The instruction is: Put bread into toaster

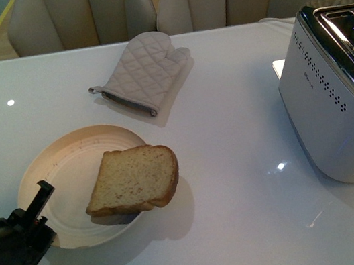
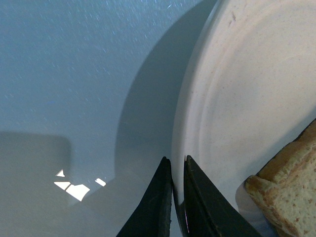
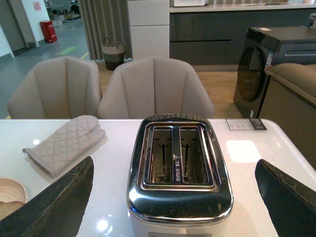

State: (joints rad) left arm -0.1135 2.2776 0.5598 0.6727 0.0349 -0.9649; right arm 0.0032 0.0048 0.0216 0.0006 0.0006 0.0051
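Bread (image 1: 132, 179), a thick tan speckled slice with darker crust and rounded top, lies on the right side of a round cream plate (image 1: 54, 168), its rounded end reaching past the rim; the toaster (image 1: 337, 112), boxy silver-white metal with rows of small dark holes and a mirror-bright chrome top with two slots, stands well apart at the table's right; a quilted beige oven mitt (image 1: 143, 70) lies flat beyond the plate. The left gripper (image 2: 176, 159) sits at the plate's rim, black fingers nearly together with only a sliver between; it nips the rim. The right gripper (image 3: 174, 162) is held level, short of the toaster, spread wide, holding nothing. The table (image 1: 247, 229) is glossy white, glinting with lamp reflections; padded beige chairs (image 3: 154, 86) stand behind it.
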